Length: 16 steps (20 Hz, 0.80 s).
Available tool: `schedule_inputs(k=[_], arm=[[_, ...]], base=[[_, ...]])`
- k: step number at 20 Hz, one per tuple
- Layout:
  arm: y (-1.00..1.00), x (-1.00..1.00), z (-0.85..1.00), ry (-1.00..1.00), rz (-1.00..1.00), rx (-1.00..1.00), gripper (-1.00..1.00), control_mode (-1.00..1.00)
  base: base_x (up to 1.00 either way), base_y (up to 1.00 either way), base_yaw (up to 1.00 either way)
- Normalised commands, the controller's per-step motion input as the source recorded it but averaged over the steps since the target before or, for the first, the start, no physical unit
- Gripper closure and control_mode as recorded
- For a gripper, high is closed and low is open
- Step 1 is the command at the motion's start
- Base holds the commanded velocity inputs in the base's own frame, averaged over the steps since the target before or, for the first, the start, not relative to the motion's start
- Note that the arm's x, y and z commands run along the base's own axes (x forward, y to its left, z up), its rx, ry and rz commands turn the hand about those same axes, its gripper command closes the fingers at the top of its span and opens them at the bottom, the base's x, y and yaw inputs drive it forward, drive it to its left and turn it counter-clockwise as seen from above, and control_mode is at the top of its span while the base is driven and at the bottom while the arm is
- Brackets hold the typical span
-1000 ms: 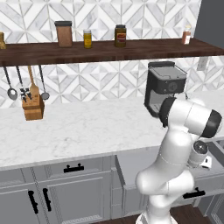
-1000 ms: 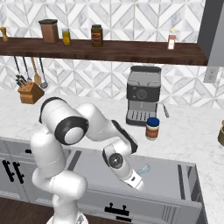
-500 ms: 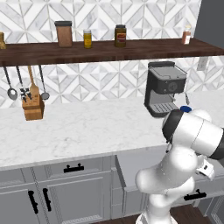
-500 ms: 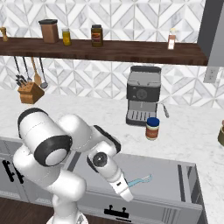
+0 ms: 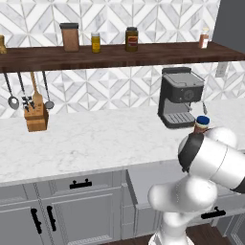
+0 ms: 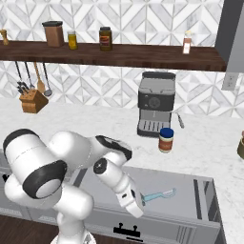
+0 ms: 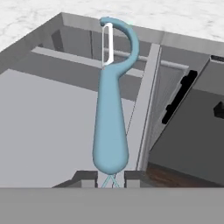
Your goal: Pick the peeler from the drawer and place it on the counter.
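Note:
The peeler (image 7: 110,127) has a light blue handle and a curved head with a silvery blade. It points straight away from my gripper (image 7: 110,176), whose fingers (image 7: 86,176) are shut on the broad end of the handle. In the right base view the peeler (image 6: 159,194) sticks out to the right of the gripper (image 6: 141,200), just over the pale floor of the open drawer (image 6: 195,205). The drawer's black bar handle (image 6: 126,231) is at its front. The white marble counter (image 6: 209,157) runs behind the drawer, and it is also in the left base view (image 5: 95,139).
A coffee machine (image 6: 155,107) and a blue-lidded jar (image 6: 166,139) stand on the counter behind the drawer. A knife block (image 5: 36,117) sits at the left, under a dark wooden shelf (image 5: 143,51) with jars. Grey cabinet fronts (image 5: 80,183) lie below the counter.
The arm has folded lower and swung to the left. The peeler lay apart just beyond the fingers a second ago; it now sticks out of the gripper.

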Motion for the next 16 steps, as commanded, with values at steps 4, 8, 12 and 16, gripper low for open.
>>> schedule_inputs(k=[4,8,12,16], arm=[[-0.31,-0.16,1.0,-0.01,-0.02,-0.05,1.0,-1.0],[-0.58,-0.33,1.0,0.0,0.05,0.0,1.0,-1.0],[-0.52,-0.19,1.0,0.0,0.06,0.0,1.0,-1.0],[-0.25,0.0,1.0,0.03,0.16,0.0,1.0,-1.0]], base=[[0.0,0.0,0.0],[0.0,0.0,0.0],[0.0,0.0,0.0],[0.0,0.0,0.0]])
